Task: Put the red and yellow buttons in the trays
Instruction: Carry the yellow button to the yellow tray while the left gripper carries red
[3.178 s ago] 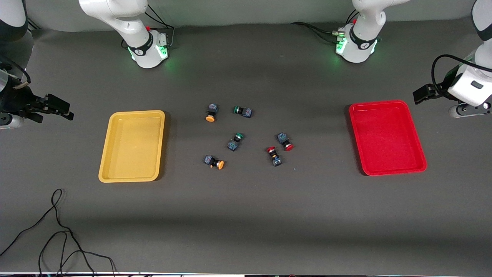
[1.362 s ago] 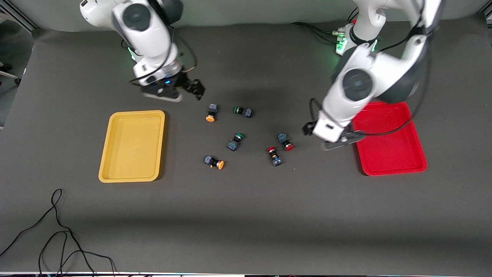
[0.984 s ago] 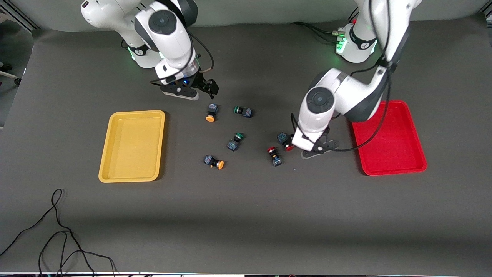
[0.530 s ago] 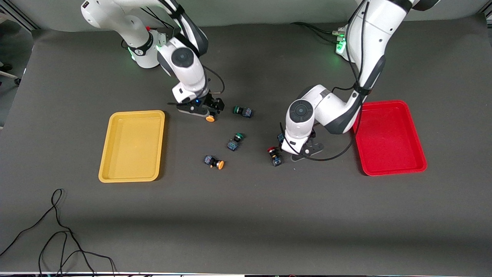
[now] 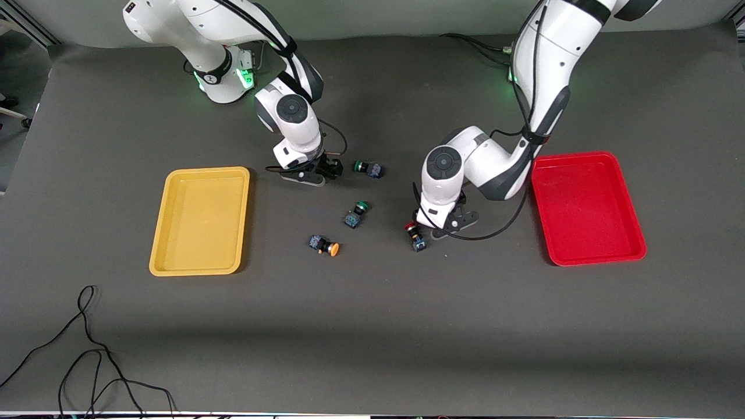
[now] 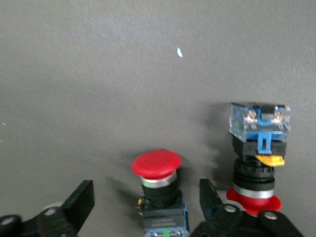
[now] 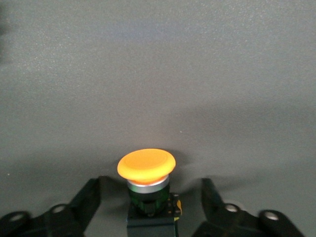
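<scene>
Front view: both trays are empty, the yellow tray (image 5: 199, 221) at 9 o'clock and the red tray (image 5: 586, 208) at 3 o'clock of the buttons, so nothing is sorted yet. A second yellow button (image 5: 325, 245) lies on the table.

Left wrist view: the left gripper (image 6: 143, 202) is open around a red button (image 6: 158, 185), not closed on it; the other red button (image 6: 256, 158) is just beside it.

Right wrist view: the right gripper (image 7: 150, 200) is open around a yellow button (image 7: 147, 180).

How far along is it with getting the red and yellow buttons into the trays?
Nothing is placed yet: the yellow tray and red tray hold no buttons. In hand: the left gripper is open around a red button, the right gripper open around a yellow button. All four buttons are left, including another yellow one on the table.
</scene>
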